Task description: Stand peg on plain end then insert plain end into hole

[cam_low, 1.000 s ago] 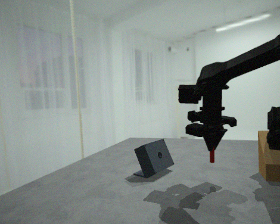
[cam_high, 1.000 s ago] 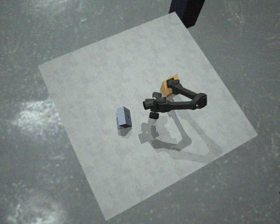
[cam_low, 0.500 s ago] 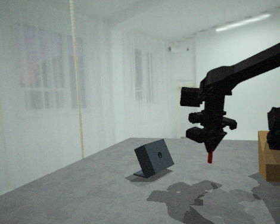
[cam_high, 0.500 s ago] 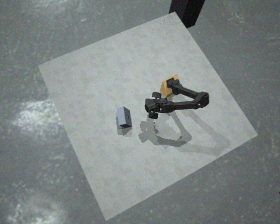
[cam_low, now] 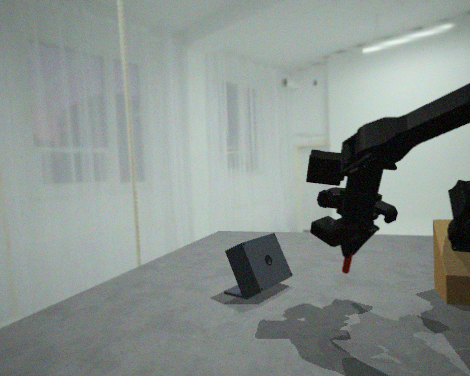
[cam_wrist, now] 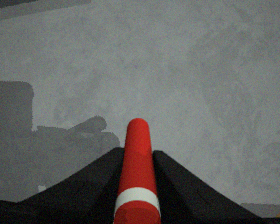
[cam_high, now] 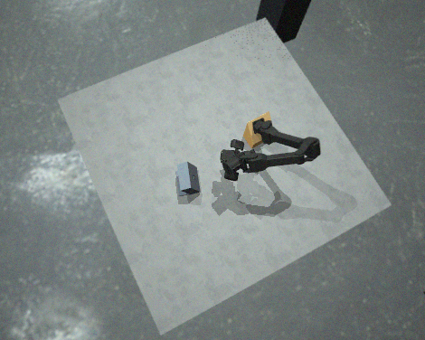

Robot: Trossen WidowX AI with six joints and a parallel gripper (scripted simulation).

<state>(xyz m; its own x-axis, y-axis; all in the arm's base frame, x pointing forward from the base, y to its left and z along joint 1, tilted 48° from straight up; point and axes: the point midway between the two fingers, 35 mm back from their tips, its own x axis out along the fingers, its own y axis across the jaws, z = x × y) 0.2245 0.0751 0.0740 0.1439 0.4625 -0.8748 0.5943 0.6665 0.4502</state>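
Observation:
The red peg (cam_low: 347,264) (cam_wrist: 138,160) is held above the table between the fingers of my gripper (cam_low: 349,253). The gripper is shut on it. In the wrist view the white band (cam_wrist: 137,195) is at the near end, and the plain end points away past the fingertips. In the exterior view the plain end points down and leans slightly toward the panel. The dark sloped panel (cam_high: 193,184) (cam_low: 252,270) stands left of the gripper, apart from it. Its hole (cam_low: 268,259) shows in the tilted face. In the top view the arm hides the peg.
An orange block (cam_high: 252,136) (cam_low: 444,265) stands beside the arm's base. The pale table (cam_high: 149,253) (cam_low: 165,320) carries the shadows of the arm. A black post (cam_high: 289,18) stands beyond the table's far corner.

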